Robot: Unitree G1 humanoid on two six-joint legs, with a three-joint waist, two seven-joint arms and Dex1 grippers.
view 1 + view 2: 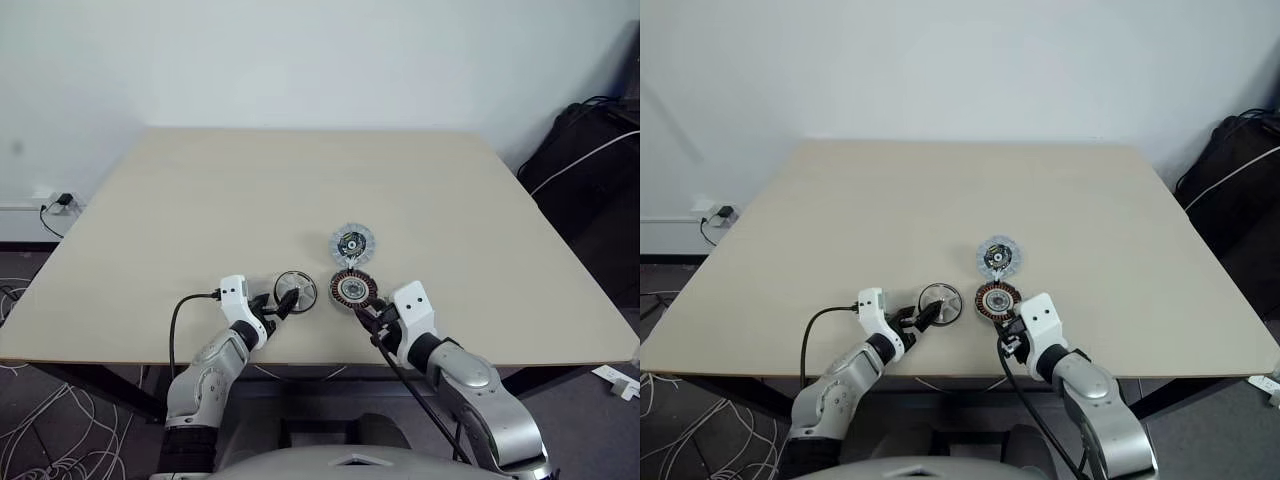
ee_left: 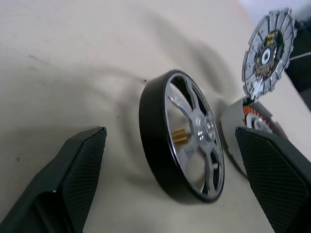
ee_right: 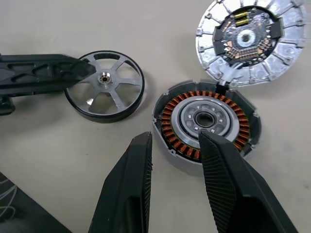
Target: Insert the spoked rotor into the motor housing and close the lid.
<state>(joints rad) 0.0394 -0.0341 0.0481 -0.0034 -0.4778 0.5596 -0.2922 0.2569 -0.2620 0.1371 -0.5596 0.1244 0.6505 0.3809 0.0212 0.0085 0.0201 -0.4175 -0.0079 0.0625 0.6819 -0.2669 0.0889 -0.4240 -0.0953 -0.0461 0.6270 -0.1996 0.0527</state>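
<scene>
Table: spoked rotor lies between left gripper's wide-spread fingers, ungrasped. Motor housing beside it, lid open behind. Right gripper part-spread, holding nothing.

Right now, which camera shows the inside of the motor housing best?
The right wrist view: the motor housing faces the lens, with copper coils and silvery centre plain. Both head views show it small on the table; the left wrist view catches just its edge.
</scene>
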